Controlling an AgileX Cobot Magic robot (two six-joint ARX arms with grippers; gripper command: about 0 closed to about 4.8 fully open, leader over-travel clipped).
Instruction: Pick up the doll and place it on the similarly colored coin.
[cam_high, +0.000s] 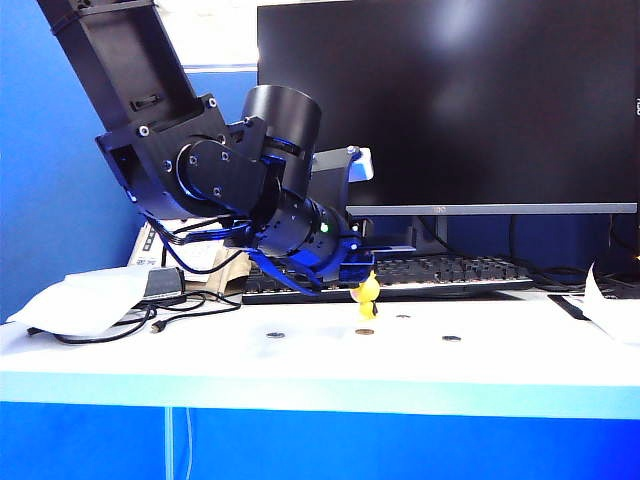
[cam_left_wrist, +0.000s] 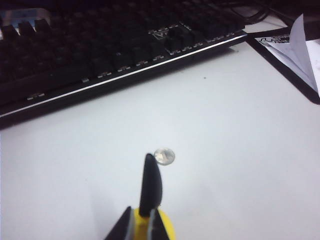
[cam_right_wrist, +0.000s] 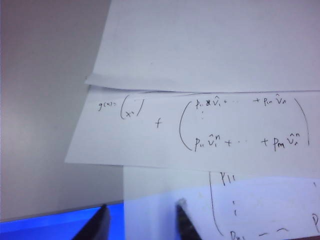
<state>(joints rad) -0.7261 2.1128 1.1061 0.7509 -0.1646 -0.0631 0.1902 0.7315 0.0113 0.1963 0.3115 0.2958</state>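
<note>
Exterior view: the left hand (cam_high: 362, 280), blue-fingered on a bulky black arm, hangs low over the smooth white bench (cam_high: 300, 355) in front of the black keyboard (cam_high: 440, 272), fingers clamped on the doll (cam_high: 367, 295), a small glossy yellow figure held just above the bench surface. Directly beneath the doll lies the coin (cam_high: 365, 331), flat, round, brass-toned. Three darker coins lie near it: one to the left (cam_high: 275, 335), one to the right (cam_high: 451, 338), one behind near the keyboard (cam_high: 402, 317). A large dark monitor (cam_high: 450, 100) stands behind; a white padded pouch (cam_high: 85, 300) and black cables (cam_high: 190, 305) sit on the left end of the bench, loose paper (cam_high: 610, 310) at the right. The right hand is not visible here. Left wrist view: the left hand (cam_left_wrist: 145, 225) has its dark tapered fingers (cam_left_wrist: 150, 182) pressed close together on the yellow doll (cam_left_wrist: 165, 231), of which a rounded yellow part and a black pointed part show. A shiny round silvery coin (cam_left_wrist: 164, 156) lies on the matte white bench (cam_left_wrist: 240, 150) just past the fingertips; keyboard (cam_left_wrist: 100, 50) beyond. Right wrist view: the right hand (cam_right_wrist: 141, 220) hovers with its two dark fingertips (cam_right_wrist: 185, 222) clearly apart, holding nothing, above overlapping white sheets with handwritten formulas (cam_right_wrist: 210, 115) at the blue bench edge (cam_right_wrist: 45, 225).
</note>
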